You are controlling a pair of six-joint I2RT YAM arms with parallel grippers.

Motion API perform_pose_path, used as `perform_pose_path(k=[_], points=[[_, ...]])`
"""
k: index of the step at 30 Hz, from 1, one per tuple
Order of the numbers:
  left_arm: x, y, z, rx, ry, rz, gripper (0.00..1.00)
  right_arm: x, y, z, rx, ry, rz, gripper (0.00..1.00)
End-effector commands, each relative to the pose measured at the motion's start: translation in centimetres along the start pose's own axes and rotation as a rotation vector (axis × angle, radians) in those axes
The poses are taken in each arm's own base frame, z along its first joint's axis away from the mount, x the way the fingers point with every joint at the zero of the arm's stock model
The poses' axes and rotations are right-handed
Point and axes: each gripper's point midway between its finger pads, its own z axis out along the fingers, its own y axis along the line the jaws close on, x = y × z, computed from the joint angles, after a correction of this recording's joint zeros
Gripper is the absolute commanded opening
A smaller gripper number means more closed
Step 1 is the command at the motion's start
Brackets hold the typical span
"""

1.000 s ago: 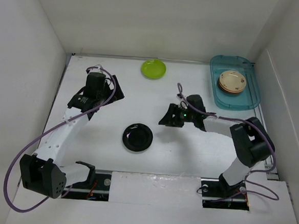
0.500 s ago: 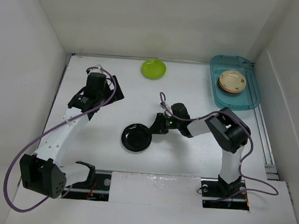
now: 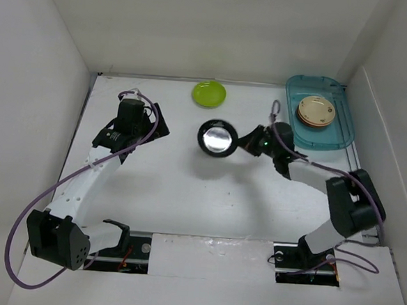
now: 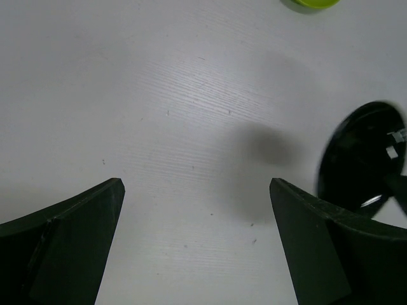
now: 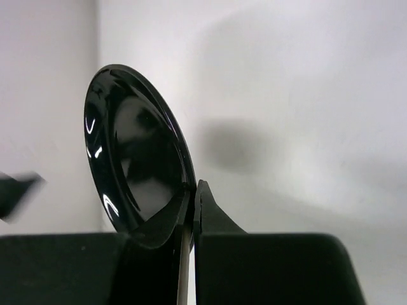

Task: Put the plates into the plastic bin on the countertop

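A glossy black plate (image 3: 216, 137) hangs tilted above the middle of the white countertop (image 3: 158, 198), casting a shadow below it. My right gripper (image 3: 236, 141) is shut on its right rim. In the right wrist view the black plate (image 5: 137, 152) stands on edge, its rim pinched between my right gripper (image 5: 194, 198). A lime green plate (image 3: 209, 93) lies at the back. The teal plastic bin (image 3: 330, 137) at the back right holds a stack of plates (image 3: 315, 110), cream on top, orange beneath. My left gripper (image 3: 148, 123) is open over bare countertop (image 4: 191, 127), nothing between its fingers (image 4: 76, 241).
White walls enclose the countertop on the left, back and right. In the left wrist view the black plate (image 4: 362, 155) shows at the right edge and the lime plate (image 4: 310, 3) at the top. Both arm bases sit at the near edge.
The right gripper reached the black plate on the countertop, closed on its rim, and lifted it up and back towards the right. The left arm has not moved.
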Motion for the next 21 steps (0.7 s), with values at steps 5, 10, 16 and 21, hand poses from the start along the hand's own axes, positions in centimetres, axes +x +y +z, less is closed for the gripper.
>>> perform_pose_path(k=[5, 10, 16, 21], points=[[-1.6, -1.8, -1.4, 0.093, -0.048, 0.019, 1.00, -18.4, -2.3, -10.1, 0.250, -0.647, 0.235, 0.00], [-1.7, -2.0, -1.7, 0.105, -0.051, 0.019, 1.00, -26.8, -7.4, -17.3, 0.382, -0.936, 0.410, 0.00], [-1.7, -2.3, -2.1, 0.132, -0.056, 0.028, 1.00, -33.2, -14.4, -21.7, 0.490, -1.044, 0.568, 0.00], [-1.5, -2.6, -2.2, 0.147, -0.047, 0.029, 1.00, -34.6, -20.1, -20.4, 0.552, -0.971, 0.637, 0.00]])
